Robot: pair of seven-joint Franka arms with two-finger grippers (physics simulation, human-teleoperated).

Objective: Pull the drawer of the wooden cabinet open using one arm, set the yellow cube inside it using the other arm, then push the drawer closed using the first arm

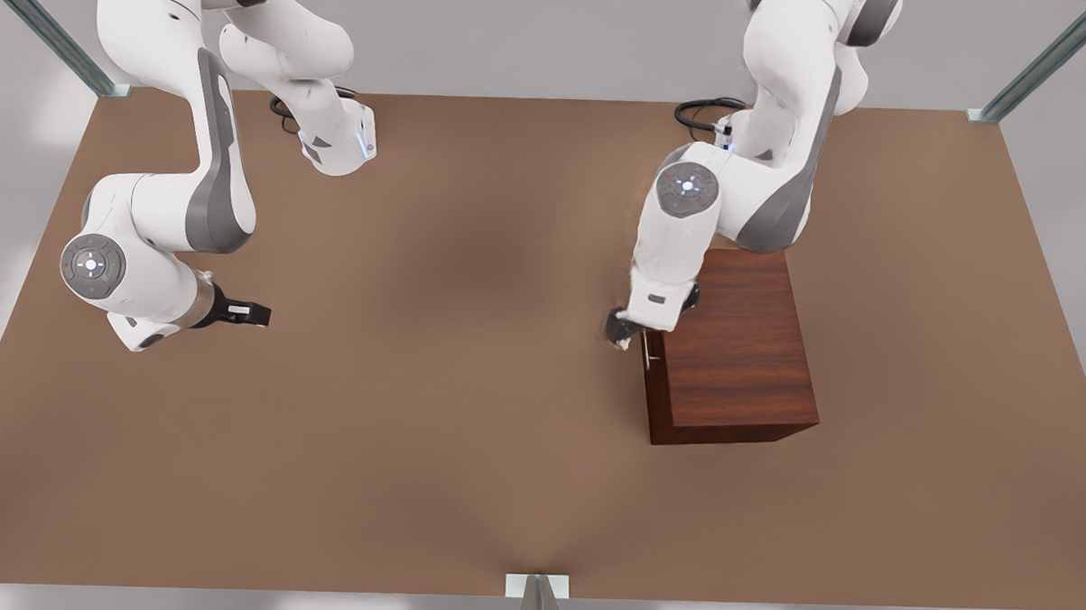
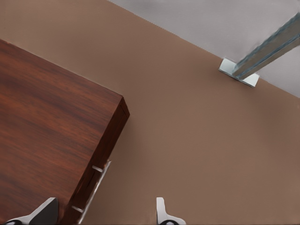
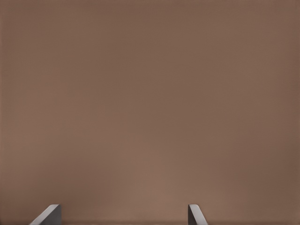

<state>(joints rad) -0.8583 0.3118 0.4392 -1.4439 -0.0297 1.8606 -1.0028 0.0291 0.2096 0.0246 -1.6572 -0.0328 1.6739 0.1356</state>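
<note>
Nearest the front camera stood a metal frame post [image 1: 537, 603] at the table [image 1: 464, 483] edge, with bare brown tabletop behind it. Next came the wooden cabinet [image 1: 740, 348], on the front view's right, its drawer [image 1: 653, 390] closed flush and facing the front view's left, the thin silver handle [image 1: 651, 356] standing just off the drawer front. Left gripper [image 1: 626, 330] hung at that handle; in the left wrist view its fingers [image 2: 161, 213] were spread wide with the bar [image 2: 93, 190] lying between them, nothing grasped yet. Right gripper [image 1: 249, 314], on the front view's left and well apart from the cabinet, hovered over bare table with its fingers [image 3: 196, 214] wide apart and empty, waiting. Yellow cube: not located in any view. Risk noted: the bar sat close to one finger rather than centred, so closing might catch it unevenly and slip off during the pull, or drag the whole cabinet instead of the drawer.
</note>
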